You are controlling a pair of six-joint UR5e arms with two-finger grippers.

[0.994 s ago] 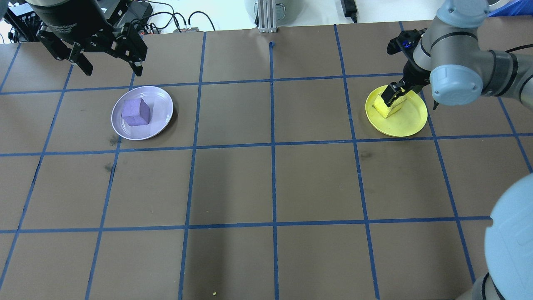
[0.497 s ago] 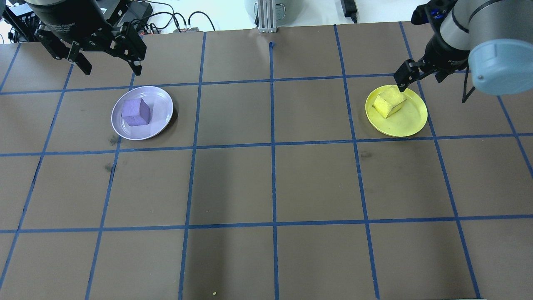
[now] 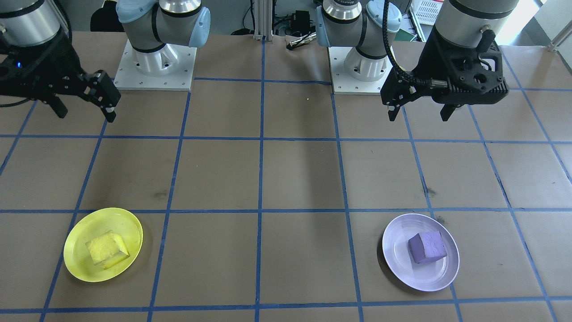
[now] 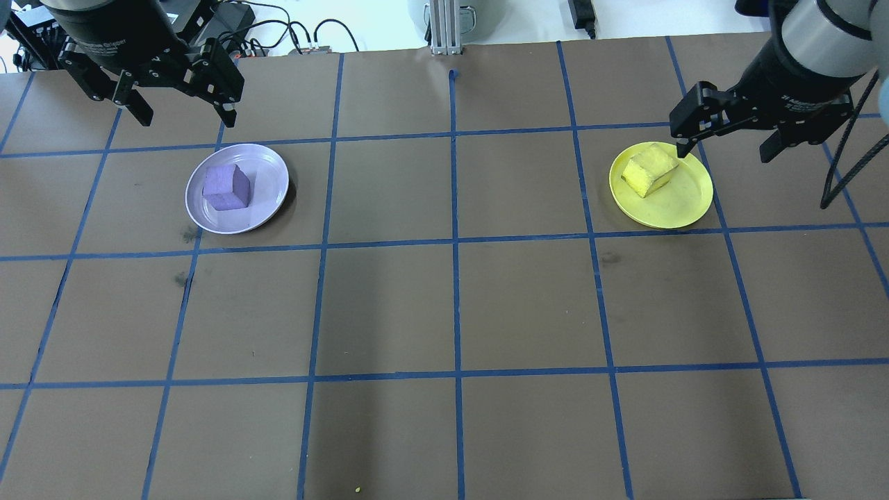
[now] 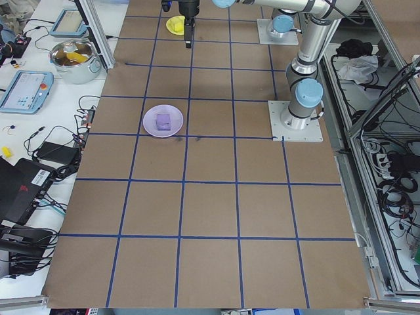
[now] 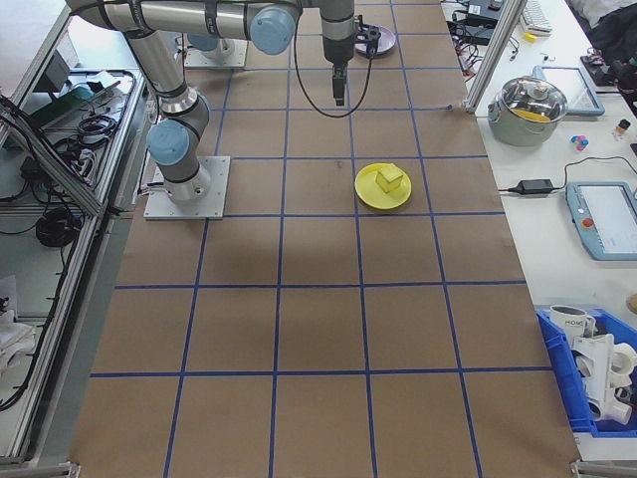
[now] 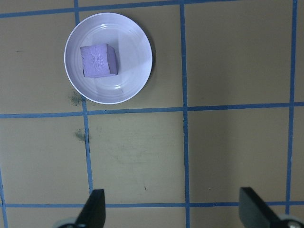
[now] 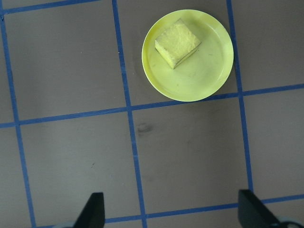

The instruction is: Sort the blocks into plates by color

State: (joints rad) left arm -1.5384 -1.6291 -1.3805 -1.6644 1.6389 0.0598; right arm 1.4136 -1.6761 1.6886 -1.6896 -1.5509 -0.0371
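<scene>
I take the brown paper-covered table with its blue tape grid as my landmark. Both arms are raised over its robot-side rows. I judge that the left is parked there and the right is still moving away because nothing remains to carry.

The left gripper hangs above the table, well apart from the plates, on the robot's side of the pale lavender round plastic plate. Its fingers are spread wide and hold nothing; the left wrist view shows both tips with bare table between them. The right gripper likewise hangs with fingers spread and empty. The overhead view sets one tip over the rim of the bright yellow round plastic plate, but the front-facing view shows it high and far back from that plate, so I read no contact.

The lavender plate lies flat toward the table's left end, shallow, with a raised rim. The yellow plate lies flat toward the right end, similar in size.

The purple matte cube rests inside the lavender plate, turned slightly, its surface rough. The yellow matte cube rests inside the yellow plate, off centre, rough and slightly mottled. Each colour matches its plate, so I judge the sort complete
</scene>
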